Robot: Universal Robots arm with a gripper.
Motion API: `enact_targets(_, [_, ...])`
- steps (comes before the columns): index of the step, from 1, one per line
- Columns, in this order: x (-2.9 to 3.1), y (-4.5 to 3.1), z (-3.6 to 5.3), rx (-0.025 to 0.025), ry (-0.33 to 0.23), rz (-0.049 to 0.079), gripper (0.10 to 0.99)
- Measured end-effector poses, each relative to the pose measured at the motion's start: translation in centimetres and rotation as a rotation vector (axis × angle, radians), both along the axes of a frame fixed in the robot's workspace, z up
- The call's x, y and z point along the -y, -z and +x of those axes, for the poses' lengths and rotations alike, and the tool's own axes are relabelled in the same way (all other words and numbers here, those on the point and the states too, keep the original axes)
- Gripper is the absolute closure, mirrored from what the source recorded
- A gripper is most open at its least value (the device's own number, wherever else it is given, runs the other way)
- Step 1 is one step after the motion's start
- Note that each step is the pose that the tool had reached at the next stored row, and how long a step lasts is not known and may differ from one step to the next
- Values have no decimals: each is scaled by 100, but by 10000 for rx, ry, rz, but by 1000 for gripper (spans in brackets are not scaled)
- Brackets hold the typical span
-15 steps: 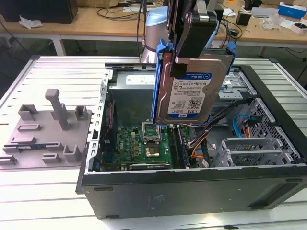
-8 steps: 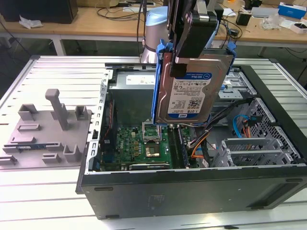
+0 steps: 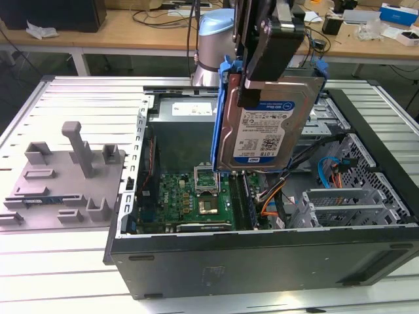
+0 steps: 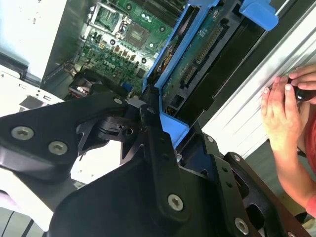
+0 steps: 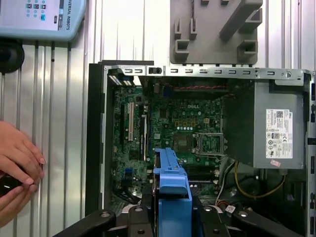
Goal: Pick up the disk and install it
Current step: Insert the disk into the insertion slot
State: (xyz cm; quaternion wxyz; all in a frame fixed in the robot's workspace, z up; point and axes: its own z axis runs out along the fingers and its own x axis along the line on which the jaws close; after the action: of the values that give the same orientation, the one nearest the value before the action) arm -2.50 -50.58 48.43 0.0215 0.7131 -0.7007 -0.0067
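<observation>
An aluminium slatted table (image 3: 59,261) is seen carrying an open computer case (image 3: 262,261), laid on its side with the interior facing up. At 9 o'clock in the exterior view, a grey moulded fixture (image 3: 65,176) is set on the table just beside the case. Inside the case, a grey power supply (image 3: 180,127) is found toward 12 o'clock and a green motherboard (image 3: 190,196) toward 6 o'clock of it. Metal bay framing (image 3: 327,121) is visible along the case's 3 o'clock side.

The disk (image 3: 268,124) is held in the air above the case interior, at about 1 o'clock from the motherboard's socket, clear of the case walls and the boards below. It is carried on edge, its labelled face turned toward the exterior camera, and its long axis is judged to run roughly up and down, slightly tilted.

The gripper (image 3: 262,72) is closed on the disk: the fingers are pressed against its two flat faces near the upper edge, so the disk hangs straight below them at 6 o'clock. In both wrist views the blue carrier bracket (image 5: 172,182) is seen between the fingers.

A person's hands (image 5: 17,163) are rested on the table outside the case, around a small dark object.
</observation>
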Motion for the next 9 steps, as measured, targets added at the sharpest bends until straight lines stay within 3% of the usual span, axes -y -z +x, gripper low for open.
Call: enact_targets(9, [131,2,305,0,-1,0,722])
